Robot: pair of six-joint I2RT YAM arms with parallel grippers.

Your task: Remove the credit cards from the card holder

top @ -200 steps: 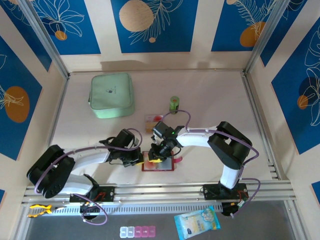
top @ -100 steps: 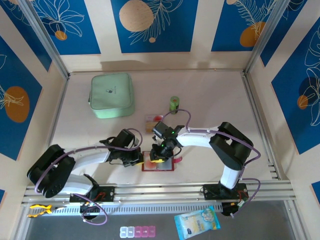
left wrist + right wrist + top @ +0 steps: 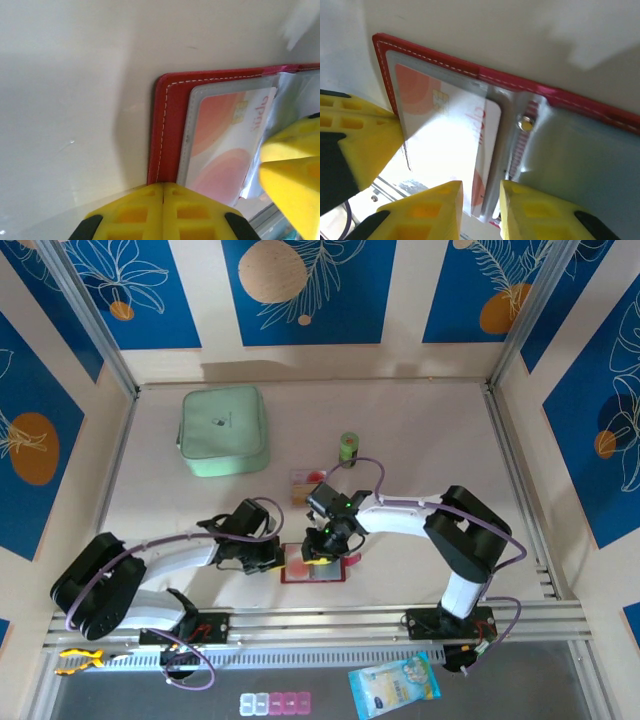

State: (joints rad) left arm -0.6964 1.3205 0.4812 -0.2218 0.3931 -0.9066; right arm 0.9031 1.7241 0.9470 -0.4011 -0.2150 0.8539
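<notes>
The red card holder (image 3: 330, 577) lies open near the table's front edge, with greyish clear sleeves inside. A whitish credit card with orange-red patches (image 3: 225, 130) (image 3: 445, 120) sits in its left sleeve. My left gripper (image 3: 283, 558) (image 3: 164, 186) is shut, its tips pressed down on the holder's left red border (image 3: 167, 130). My right gripper (image 3: 318, 550) (image 3: 481, 200) stands narrowly open over the holder (image 3: 520, 82). The card's right edge and the sleeve's flap lie between its fingers. A second small card (image 3: 303, 483) lies on the table just behind the arms.
A mint-green zip case (image 3: 224, 430) sits at the back left and a small green bottle (image 3: 348, 447) stands behind the loose card. The metal rail (image 3: 320, 625) runs just in front of the holder. The two grippers nearly touch over it.
The right arm has shifted slightly and the holder has edged a little to the left. Both grippers stay on the holder.
</notes>
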